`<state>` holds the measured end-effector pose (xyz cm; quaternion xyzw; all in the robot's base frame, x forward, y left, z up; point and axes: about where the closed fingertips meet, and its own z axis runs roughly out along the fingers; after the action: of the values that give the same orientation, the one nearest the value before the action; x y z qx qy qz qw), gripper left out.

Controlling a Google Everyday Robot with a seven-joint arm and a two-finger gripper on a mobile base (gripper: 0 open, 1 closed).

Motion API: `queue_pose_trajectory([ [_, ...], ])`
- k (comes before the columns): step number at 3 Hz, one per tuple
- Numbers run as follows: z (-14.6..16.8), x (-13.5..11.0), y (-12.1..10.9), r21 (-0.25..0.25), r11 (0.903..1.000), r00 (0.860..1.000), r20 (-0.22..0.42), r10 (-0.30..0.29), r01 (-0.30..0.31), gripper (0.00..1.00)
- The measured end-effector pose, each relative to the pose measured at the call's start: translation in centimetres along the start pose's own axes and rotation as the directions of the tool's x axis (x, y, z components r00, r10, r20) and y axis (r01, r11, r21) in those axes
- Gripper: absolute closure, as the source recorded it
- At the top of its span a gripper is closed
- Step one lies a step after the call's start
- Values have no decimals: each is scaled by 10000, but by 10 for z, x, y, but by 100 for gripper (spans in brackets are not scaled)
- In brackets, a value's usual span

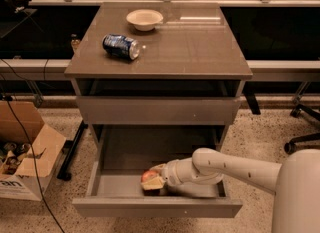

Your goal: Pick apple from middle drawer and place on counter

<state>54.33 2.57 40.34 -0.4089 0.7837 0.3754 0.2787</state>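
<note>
The apple [148, 175] is small, round and red. It lies in the pulled-out middle drawer [150, 207], close behind the drawer's front wall and a little left of the middle. My pincer [154, 181] is right against it on its right side and covers part of it. I cannot tell whether the pincer is spread or pinching the fruit.

The drawer floor to the left of the apple is bare, and so is the deeper part behind it. Above the drawer's rear half hangs the closed drawer front [157, 110] of the cabinet, so the open way up is over the front part only. The table [200, 47] on top has a thin, glossy edge. A blue soda can [120, 46] lies on its side near the left edge and a pale bowl [144, 19] stands near the back. The right half of the top is bare.

My arm [235, 167] reaches in from the right, low over the drawer's right wall, with the forearm nearly level and the wrist bent down and left toward the apple. A cardboard box [25, 167] stands on the floor at the left.
</note>
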Motion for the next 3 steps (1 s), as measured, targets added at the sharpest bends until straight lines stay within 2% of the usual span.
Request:
queue_pose_trajectory([
  [1,-44,-31,7,-247,9997,9999,155,-23,26,100],
  [2,-126,-76,32,-708,9960,9983,229,-528,543,100],
  [3,-179,-107,46,-754,9917,9945,231,-1026,1041,100],
])
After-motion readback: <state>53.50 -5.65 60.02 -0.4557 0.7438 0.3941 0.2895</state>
